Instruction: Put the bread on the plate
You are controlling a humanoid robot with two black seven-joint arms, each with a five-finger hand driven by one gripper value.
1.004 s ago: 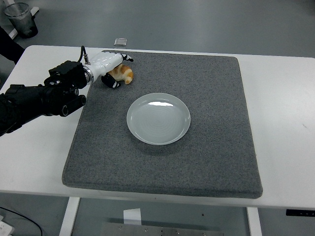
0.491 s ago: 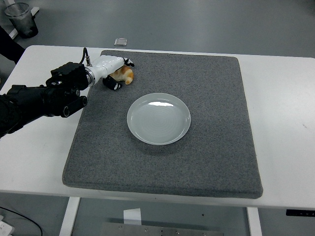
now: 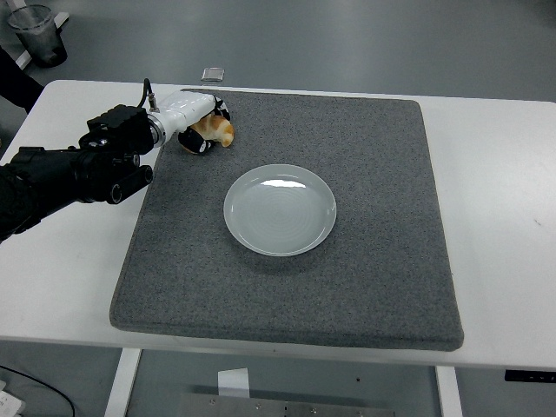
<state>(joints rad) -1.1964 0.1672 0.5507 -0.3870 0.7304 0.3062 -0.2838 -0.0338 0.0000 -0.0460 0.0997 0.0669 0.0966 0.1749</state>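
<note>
My left hand (image 3: 198, 123) reached into the frame's upper left, fingers curled around the bread (image 3: 216, 130); the plate (image 3: 280, 209) at centre held nothing.

Golden-brown bread (image 3: 217, 129), pale grey-white plate (image 3: 280, 209), speckled dark grey mat (image 3: 365, 174), white table (image 3: 495, 174), black left arm (image 3: 69, 174) with white left hand (image 3: 193, 117).

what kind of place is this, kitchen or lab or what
Most likely a robotics lab or test room, not a kitchen. A white table on a bare grey floor carries only a grey mat, a plate and a piece of bread under the left hand.
</note>
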